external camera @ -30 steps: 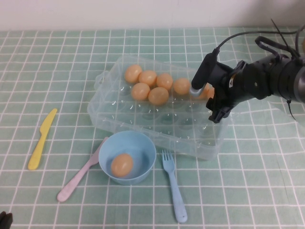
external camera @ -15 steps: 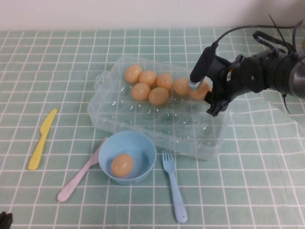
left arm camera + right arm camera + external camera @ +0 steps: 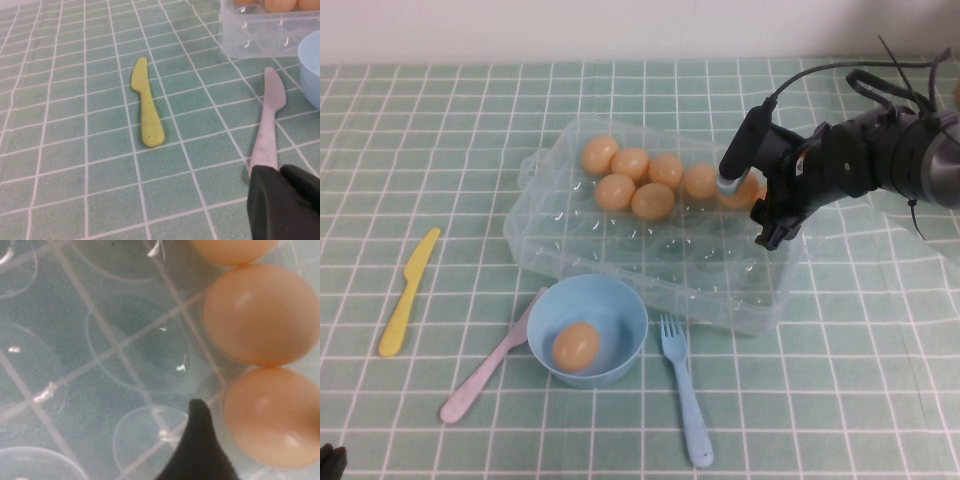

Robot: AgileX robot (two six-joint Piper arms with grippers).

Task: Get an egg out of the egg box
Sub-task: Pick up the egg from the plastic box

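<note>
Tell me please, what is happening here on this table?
The right gripper is lowered into the clear egg box at its right end, with one finger on each side of an egg in the far row; the egg is still seated. One more egg lies in the blue bowl in front. The left gripper is parked low over the table near the pink knife, holding nothing.

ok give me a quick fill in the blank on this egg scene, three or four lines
1. The right pincer is over the far right end of the clear egg box, astride an ____.
2. The blue bowl holds ____ egg.
3. The yellow knife lies to the ____ of the bowl.
4. The left pincer sits low near the ____ knife.

Missing words: egg; one; left; pink
</note>
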